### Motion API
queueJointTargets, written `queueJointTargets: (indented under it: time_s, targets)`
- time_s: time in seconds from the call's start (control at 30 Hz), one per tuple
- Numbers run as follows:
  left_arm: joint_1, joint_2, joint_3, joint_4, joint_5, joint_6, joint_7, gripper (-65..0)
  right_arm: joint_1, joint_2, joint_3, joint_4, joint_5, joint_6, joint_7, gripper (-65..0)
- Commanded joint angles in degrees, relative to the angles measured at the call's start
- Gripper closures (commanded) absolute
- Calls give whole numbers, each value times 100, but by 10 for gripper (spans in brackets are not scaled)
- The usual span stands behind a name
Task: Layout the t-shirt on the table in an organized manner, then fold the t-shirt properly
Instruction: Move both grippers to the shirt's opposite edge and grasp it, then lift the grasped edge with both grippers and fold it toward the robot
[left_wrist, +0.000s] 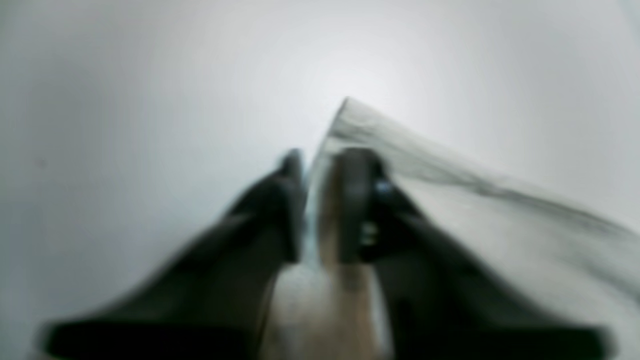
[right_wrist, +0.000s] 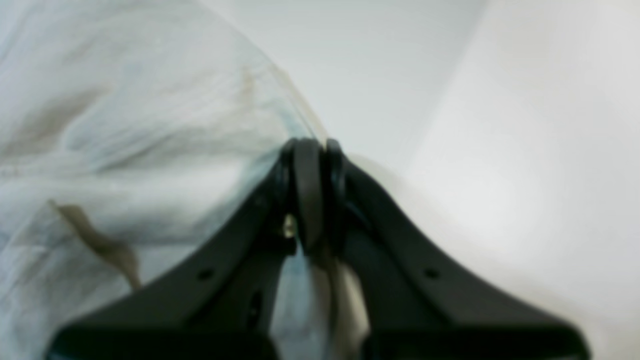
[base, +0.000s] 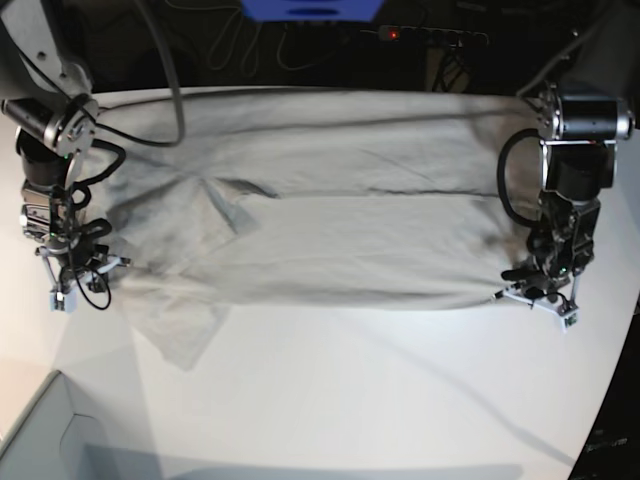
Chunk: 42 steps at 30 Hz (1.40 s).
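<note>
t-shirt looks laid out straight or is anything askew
Mostly stretched flat between both end effectors, but one sleeve of the t-shirt droops crumpled past the near edge, and a crease puckers near it.

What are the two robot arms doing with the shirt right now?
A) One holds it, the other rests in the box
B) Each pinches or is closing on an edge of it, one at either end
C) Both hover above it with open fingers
B: in the wrist views the right fingers are shut and the left ones closing on the t-shirt, which is spread across the table.

The grey-beige t-shirt (base: 320, 220) lies spread sideways across the white table (base: 380, 400).
</note>
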Motion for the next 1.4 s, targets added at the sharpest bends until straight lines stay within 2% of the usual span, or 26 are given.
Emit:
queueJointTargets:
  time_s: [0.0,0.07,0.23,0.37,0.47,0.6,0.87,1.07,1.17,1.23,1.37]
  targets:
    - [-90,-15,5,2,0,-10,40,0,26,53,-11,-11,-133,9,-297,0]
    - [-90,-15,5,-121,0,-10,13,-17,26,53,-11,-11,-133,9,-297,0]
    - [-90,-15,5,81,-44,-10,22,0,26,44,16,7,-124,9,-288,0]
    - [138,3,-39,951,-53,-10,66,0,35,9,51,297,-80,9,-244,0]
    - [420,3,-48,1769,-53,-10,303,0,-18,-105,51,622,-80,18,-288,0]
    - [525,-6,-48,2006,-53,-10,383,0,-282,-141,51,1150,-45,18,-288,0]
    - [613,-32,-57,2059,-53,-10,374,0,-967,-193,51,2293,799,27,-297,0]
    - [974,-24,-66,2683,-62,-10,374,0,-1583,-193,24,3163,1423,53,-297,0]
    - [1299,3,-66,3114,-62,-10,339,0,-1899,-228,16,3594,1766,413,-297,0]
    - [1483,3,-66,3342,-62,-10,330,0,-2075,-369,51,3901,1837,589,-297,0]
    - [1923,3,-241,3808,-62,-10,321,0,-2559,-475,86,4490,1854,589,-262,0]
